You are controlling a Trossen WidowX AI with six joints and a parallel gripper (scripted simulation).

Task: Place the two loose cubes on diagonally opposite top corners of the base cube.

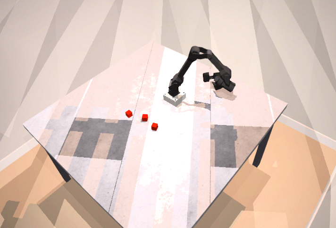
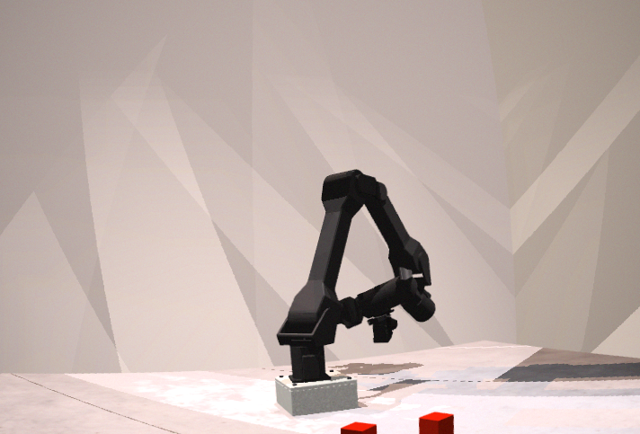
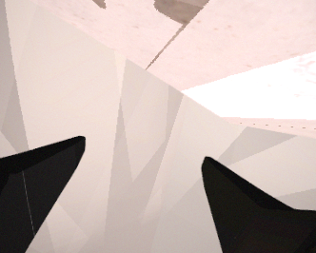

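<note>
Three small red cubes lie in a row on the table top in the top view: a left cube (image 1: 129, 114), a middle cube (image 1: 145, 117) and a right cube (image 1: 154, 126). They stand apart from one another, and I cannot tell which one is the fixed base. Two of the cubes show at the bottom edge of the exterior view: one cube (image 2: 358, 428) and another cube (image 2: 436, 422). My gripper (image 1: 204, 77) (image 2: 347, 314) (image 3: 146, 152) is open and empty. It is held folded back near the arm's base, above the table and far from the cubes. The wrist view shows no cube.
The arm stands on a pale grey mount block (image 1: 174, 98) (image 2: 315, 394) near the far side of the table (image 1: 163, 179). The table's edges drop off to the floor on all sides.
</note>
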